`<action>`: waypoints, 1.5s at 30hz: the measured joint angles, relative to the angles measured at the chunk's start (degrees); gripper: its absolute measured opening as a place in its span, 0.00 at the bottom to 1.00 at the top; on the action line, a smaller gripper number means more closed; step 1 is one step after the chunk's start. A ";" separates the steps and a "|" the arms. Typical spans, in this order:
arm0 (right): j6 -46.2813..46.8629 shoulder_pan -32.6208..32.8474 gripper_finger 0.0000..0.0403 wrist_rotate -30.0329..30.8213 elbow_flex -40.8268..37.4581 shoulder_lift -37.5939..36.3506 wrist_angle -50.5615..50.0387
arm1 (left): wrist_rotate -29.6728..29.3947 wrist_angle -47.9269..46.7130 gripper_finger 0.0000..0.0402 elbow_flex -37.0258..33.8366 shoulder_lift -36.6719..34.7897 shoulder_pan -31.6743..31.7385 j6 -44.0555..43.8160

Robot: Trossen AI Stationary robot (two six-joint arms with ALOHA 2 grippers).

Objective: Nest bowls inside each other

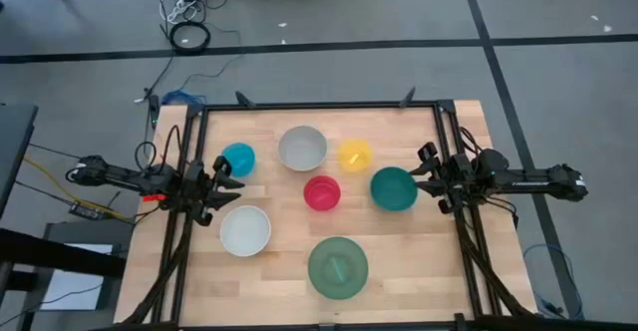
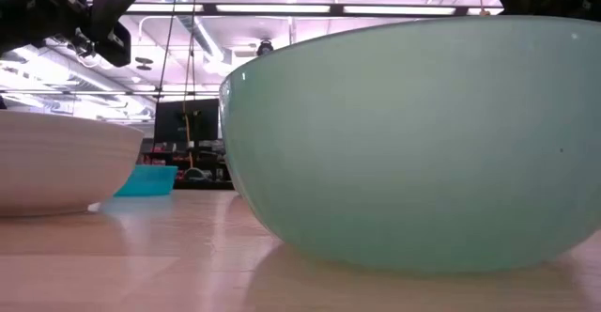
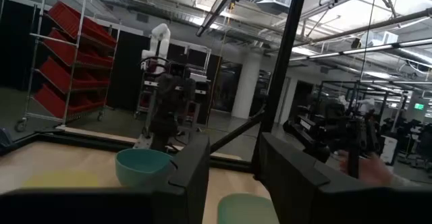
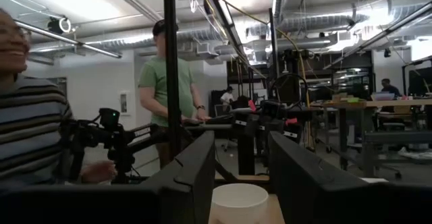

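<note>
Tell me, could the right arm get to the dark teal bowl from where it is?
Probably yes: the right gripper is held part open, well above the level of the dark teal bowl, with nothing between them.

No readable text for you here: no labels, brands, nos. or signs legible on bowls, table, arms or in room behind. Small green sign, far end of room in left wrist view, too small to read.
</note>
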 joint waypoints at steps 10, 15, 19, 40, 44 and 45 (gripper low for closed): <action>0.00 -0.02 0.32 0.04 0.00 0.02 1.76 | -0.01 5.69 0.35 -0.02 -0.02 0.02 -0.12; 6.06 0.38 0.32 -0.67 0.00 -0.01 5.34 | -0.01 5.20 0.35 -0.02 -0.02 0.00 -0.02; 4.83 0.38 0.32 -3.68 0.02 -0.01 8.39 | 0.00 7.18 0.35 -0.01 -0.01 0.00 -1.89; 3.99 0.38 0.32 -4.83 0.00 -0.01 16.41 | -4.48 17.72 0.35 -0.02 -0.02 0.02 -1.49; 6.81 0.38 0.32 -4.65 0.00 -0.01 16.54 | -7.81 17.55 0.35 -0.01 -0.02 0.02 -1.44; 6.89 0.38 0.32 -4.01 0.00 -0.01 16.68 | -9.20 17.16 0.35 0.00 -0.02 0.02 -1.44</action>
